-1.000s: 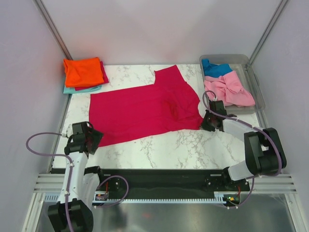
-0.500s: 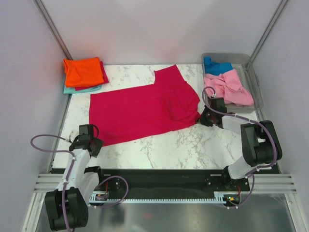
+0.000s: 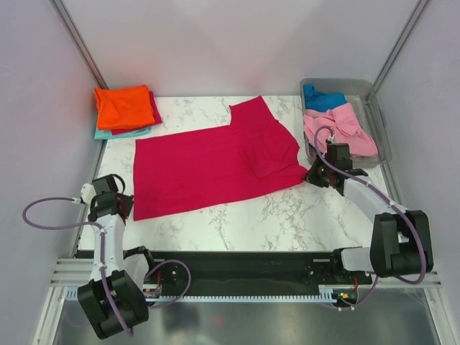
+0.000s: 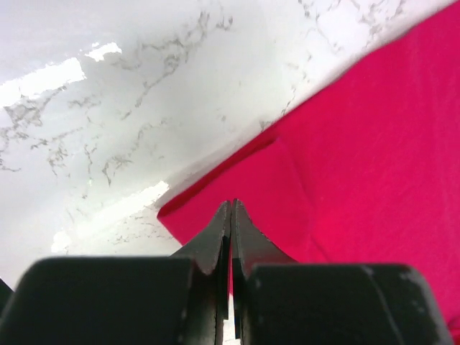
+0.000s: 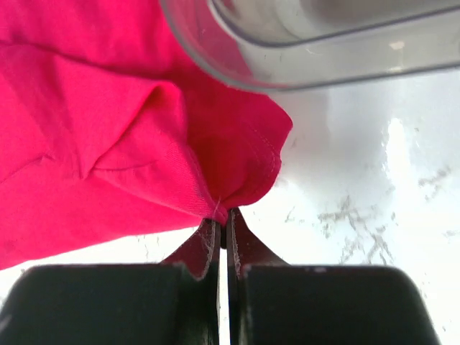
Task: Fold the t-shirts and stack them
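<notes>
One crimson-pink t-shirt (image 3: 208,169) in right hand (image 5: 222,218)

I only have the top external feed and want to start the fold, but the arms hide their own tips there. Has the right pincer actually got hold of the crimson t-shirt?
Observer: Yes. On the right wrist camera the right pincer is shut on a bunched corner of the crimson t-shirt.
Operator: Is it touching the tub?
Observer: No. The clear tub shows its curved wall beyond the pinched corner, apart from the fingertips.
Operator: And the left side?
Observer: The left pincer is shut at the shirt's near corner, with crimson showing in the slit between its fingers.
</notes>
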